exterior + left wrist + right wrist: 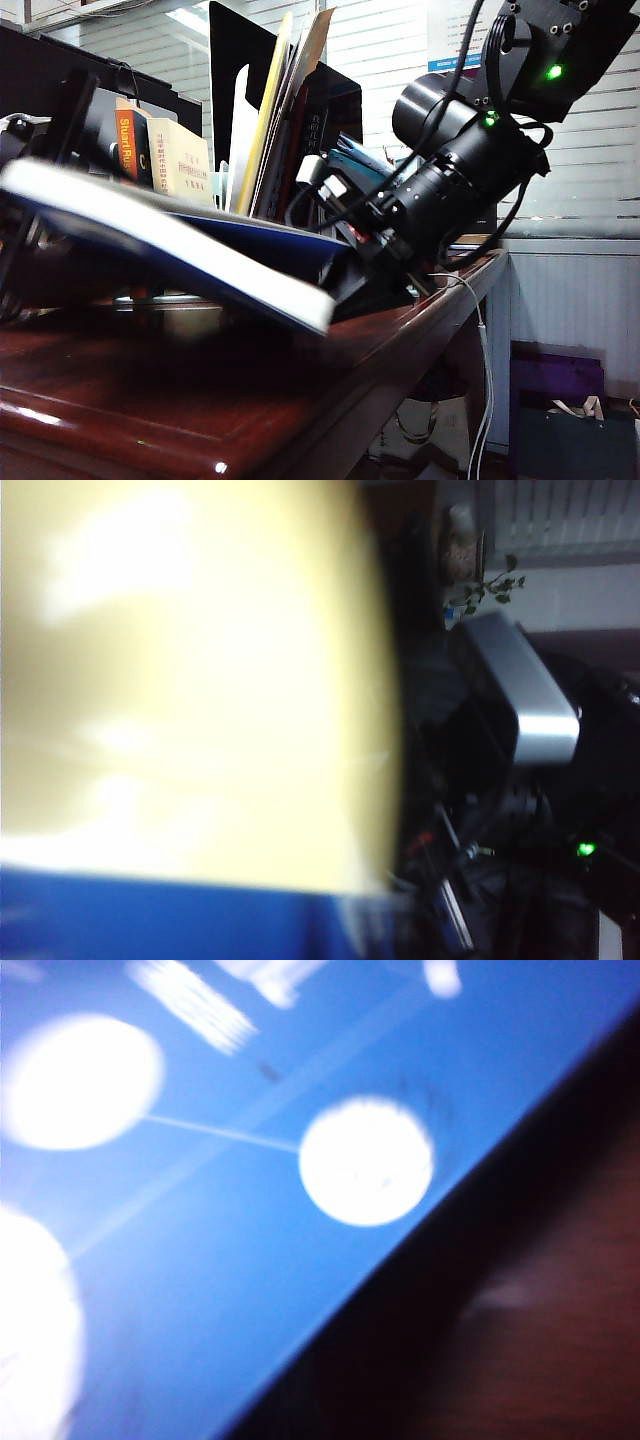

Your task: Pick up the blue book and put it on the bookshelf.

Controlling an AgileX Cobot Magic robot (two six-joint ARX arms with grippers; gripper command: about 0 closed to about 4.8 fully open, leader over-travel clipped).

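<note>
Blue book [150,245]: tilted and off the counter [300,390] in the exterior view, white page edge facing the camera, high end at 9 o'clock, low corner toward 4 o'clock; blurred. In the right wrist view its bright blue cover [250,1240] with white circles fills most of the picture. In the left wrist view a blue strip [170,920] sits under a blurred pale-yellow surface [180,680].
Right claw [350,262]: at the book's low right end in the exterior view, on the black arm [450,170] that comes down from 1 o'clock; fingers partly hidden behind the book, but they are fully shut.
Left claw: not visible in any view; the left part of the left wrist view is filled by the blurred page surface, so its state cannot be told.
Bookshelf [235,140]: behind the blue book at 12 o'clock, with upright panels and leaning books and folders.
Orange-spined book [127,145]: standing at 10 o'clock, beside a cream paperback [185,160].
Counter: dark reddish wood, glossy.
</note>
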